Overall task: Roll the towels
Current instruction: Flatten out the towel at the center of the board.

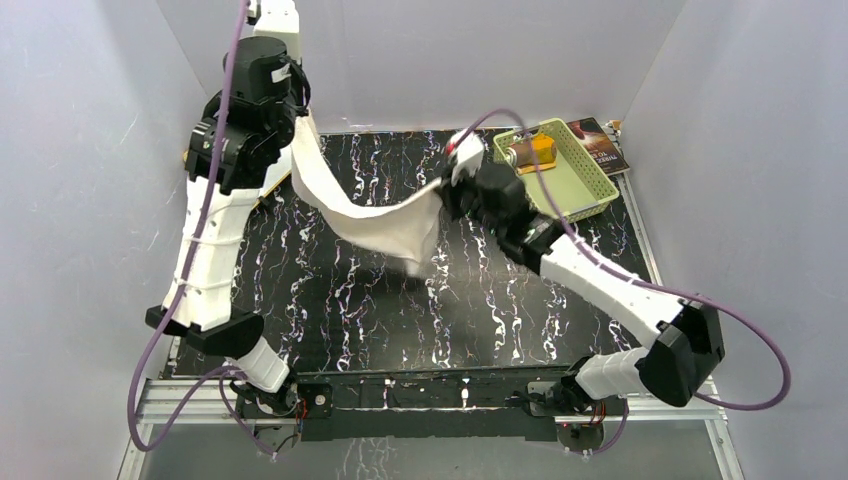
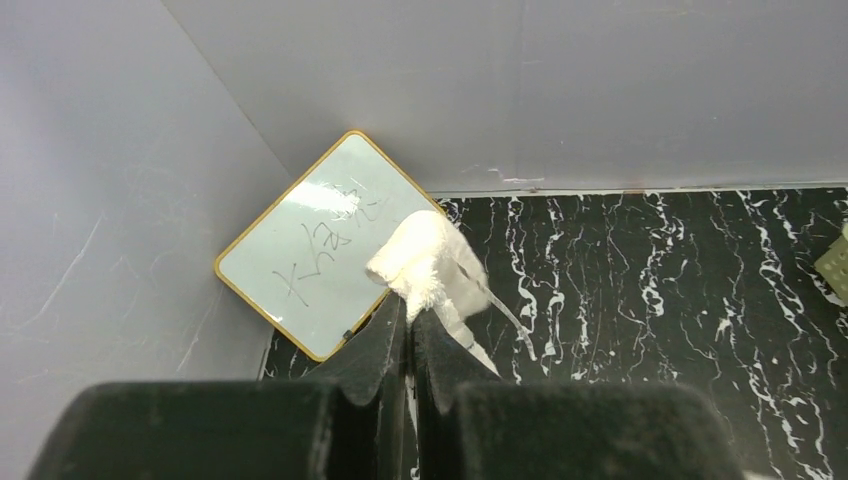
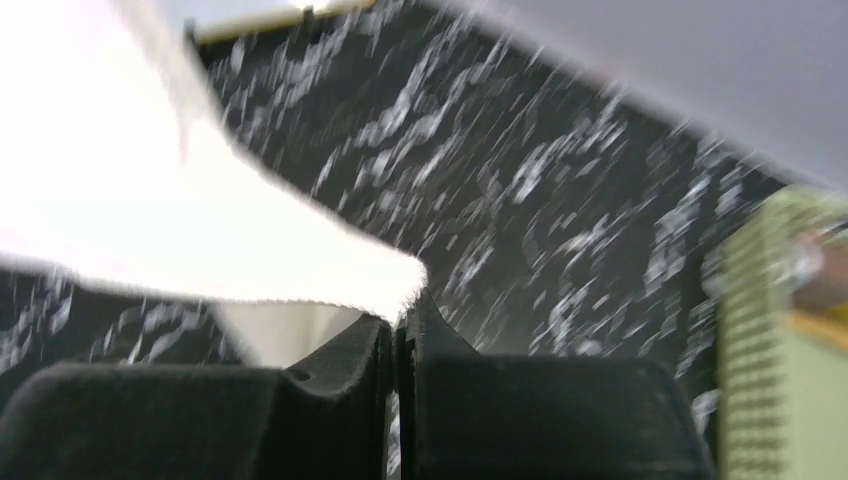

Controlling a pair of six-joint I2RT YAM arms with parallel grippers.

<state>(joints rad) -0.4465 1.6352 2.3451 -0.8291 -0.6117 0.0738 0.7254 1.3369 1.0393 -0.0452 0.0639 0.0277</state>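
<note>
Cream-white cloth, the towel [image 1: 385,220], hangs in a sagging band above the black marbled table [image 1: 400,320] in the top view, all of it to the left of the green basket [image 1: 590,185]. The left gripper [image 1: 298,118], raised high and well apart from the basket, pinches the towel's upper end. The right gripper [image 1: 445,190], just beside the basket's near-left corner, is clamped on the other end. A loose corner of the towel droops down between them towards the table. An amber-brown item [image 1: 533,152] lies inside the basket, and a dark book [image 1: 600,145] lies just behind it.

From the left wrist, the left gripper [image 2: 410,325] has its jaws pressed together on a bunched tuft of the towel [image 2: 430,260]. A yellow-framed whiteboard [image 2: 315,245] with scribbled writing leans in the corner, far across the table [image 2: 650,280] from the sliver of basket [image 2: 835,265] at the right edge.

The right wrist picture is blurred. The right gripper [image 3: 398,320] is closed on the towel's [image 3: 200,230] corner, and the cloth spreads away up and to the left, on the side away from the basket [image 3: 770,350]. The basket stands at the right of the table [image 3: 500,180].
</note>
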